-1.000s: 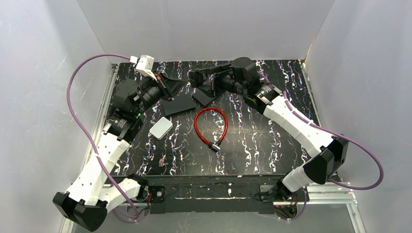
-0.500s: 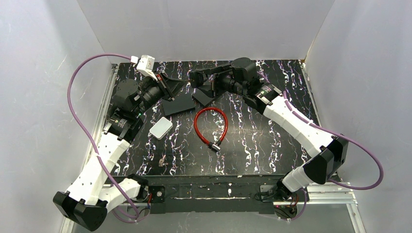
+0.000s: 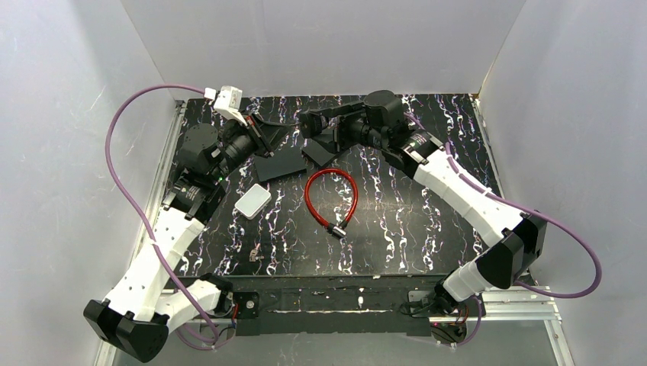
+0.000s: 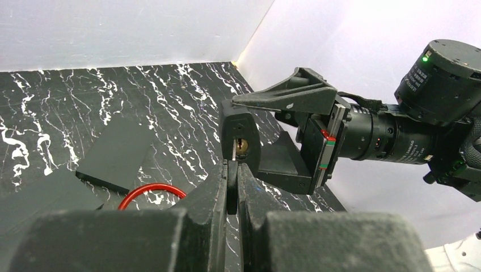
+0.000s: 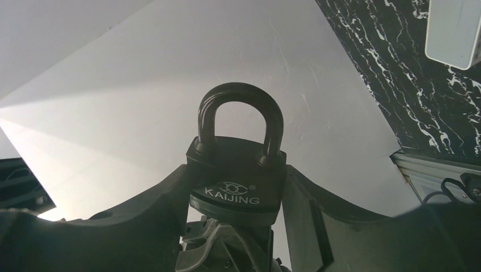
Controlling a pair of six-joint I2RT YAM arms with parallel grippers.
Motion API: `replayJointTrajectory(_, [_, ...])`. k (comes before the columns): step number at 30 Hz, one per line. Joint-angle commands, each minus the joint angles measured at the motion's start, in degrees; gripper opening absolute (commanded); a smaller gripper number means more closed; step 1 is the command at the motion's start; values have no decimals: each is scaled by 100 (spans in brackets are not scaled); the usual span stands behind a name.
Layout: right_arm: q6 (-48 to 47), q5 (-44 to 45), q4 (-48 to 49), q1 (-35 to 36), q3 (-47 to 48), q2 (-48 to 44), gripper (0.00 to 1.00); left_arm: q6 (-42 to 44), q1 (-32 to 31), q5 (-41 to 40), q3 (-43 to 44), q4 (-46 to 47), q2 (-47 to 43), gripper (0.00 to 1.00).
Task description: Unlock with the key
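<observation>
Gripping the key in the clenched left pincer, middle of the left wrist view, with only a thin pale sliver of it showing above the pinched fingertips. Pointing that sliver up at the underside of the black padlock, reaching the brass keyhole or just beside it; not possible to tell whether any of it is sitting inside.

Clamping the padlock by its sides in the right pincer, jaws standing partly apart around the body, both legs of the shackle sitting in the body and arching upward in the centre of the right wrist view.

Meeting pincer to pincer above the far part of the desk, upper middle of the top view.

Lying on the desk: a red cable loop in the centre, a white box to its left, a flat black block just above the box, and a small silvery bit at lower left, too small for identifying.
</observation>
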Motion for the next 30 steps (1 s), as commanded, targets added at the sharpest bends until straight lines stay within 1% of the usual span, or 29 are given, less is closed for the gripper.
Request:
replayJointTrajectory(1, [71, -109, 219, 164, 394, -3, 1, 101, -114, -546, 86, -62, 9, 0])
replayJointTrajectory(4, [20, -81, 152, 175, 480, 36, 1, 139, -155, -695, 89, -113, -6, 0])
replayJointTrajectory(13, [115, 105, 284, 176, 388, -12, 1, 129, -294, -428, 10, -60, -117, 0])
replayJointTrajectory(21, [178, 132, 332, 176, 445, -9, 1, 115, -314, -863, -290, -420, -666, 0])
replayJointTrajectory(25, [203, 100, 371, 177, 402, -12, 1, 115, -315, -901, -364, -480, -758, 0])
replayJointTrajectory(30, [187, 62, 386, 177, 403, 18, 1, 46, -315, -853, -439, -318, -693, 0])
